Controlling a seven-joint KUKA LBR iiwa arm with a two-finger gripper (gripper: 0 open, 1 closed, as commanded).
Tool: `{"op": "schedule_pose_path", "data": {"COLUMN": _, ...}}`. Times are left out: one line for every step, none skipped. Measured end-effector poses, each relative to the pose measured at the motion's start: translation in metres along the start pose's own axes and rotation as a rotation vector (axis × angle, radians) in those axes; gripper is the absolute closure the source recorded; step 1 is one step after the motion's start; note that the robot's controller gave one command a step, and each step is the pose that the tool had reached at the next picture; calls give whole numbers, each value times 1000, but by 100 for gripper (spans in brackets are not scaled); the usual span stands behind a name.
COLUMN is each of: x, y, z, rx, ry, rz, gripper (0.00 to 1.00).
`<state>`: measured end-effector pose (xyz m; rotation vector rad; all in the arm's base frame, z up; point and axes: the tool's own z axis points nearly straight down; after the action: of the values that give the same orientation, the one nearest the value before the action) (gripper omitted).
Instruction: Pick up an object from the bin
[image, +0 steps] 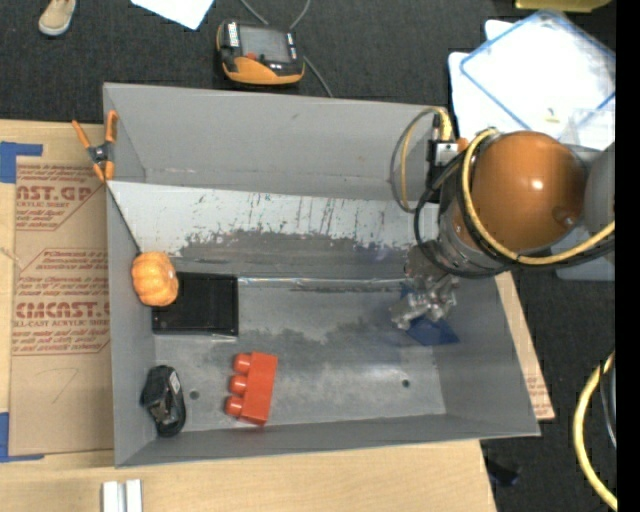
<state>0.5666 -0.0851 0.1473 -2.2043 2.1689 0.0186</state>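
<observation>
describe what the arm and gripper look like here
The arm has a grey casing and ends in a round, glossy orange cover. Yellow and black cables loop round that cover and down its side. Below it is a dark wrist section, then a small gripper of bare silvery metal. No markings can be made out.

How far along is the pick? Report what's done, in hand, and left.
Done: the gripper is low at the right of the bin, over a small blue thing. In hand: nothing visibly lifted; the blue thing appears to lie on the floor. Left: the grasp and the lift out. The orange ball and red block sit at the left.
</observation>
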Motion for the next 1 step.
{"op": "schedule_pose_path", "data": {"x": 35, "y": 8, "z": -8, "rx": 2, "ry": 0, "rz": 294, "gripper": 100}}
